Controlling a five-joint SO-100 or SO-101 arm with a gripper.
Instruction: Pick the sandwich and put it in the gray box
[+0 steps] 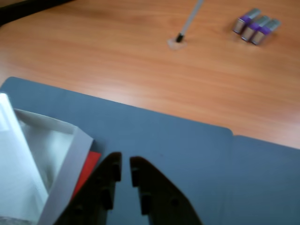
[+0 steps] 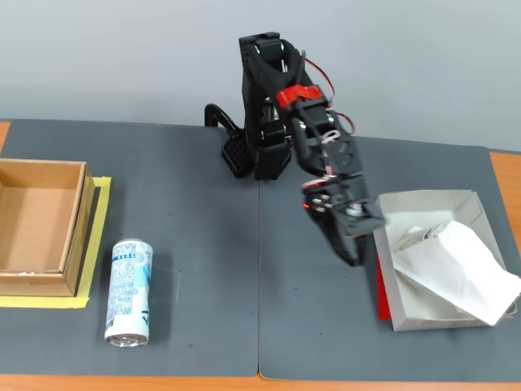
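Observation:
The sandwich (image 2: 452,259), a white plastic package, lies tilted inside the gray box (image 2: 425,201) at the right of the fixed view, one corner poking over the right wall. My gripper (image 2: 355,257) hangs just left of the box's left wall, above the mat, with the jaws almost together and nothing between them. In the wrist view the gripper (image 1: 125,163) points at bare mat; the box wall (image 1: 70,157) and the white package (image 1: 14,154) sit at the lower left.
A brown cardboard box (image 2: 41,224) on yellow tape stands at the left, with a blue-and-white can (image 2: 129,292) lying beside it. A red sheet (image 1: 87,169) pokes from under the gray box. Batteries (image 1: 255,26) and a pen (image 1: 190,21) lie on the wooden table beyond the mat.

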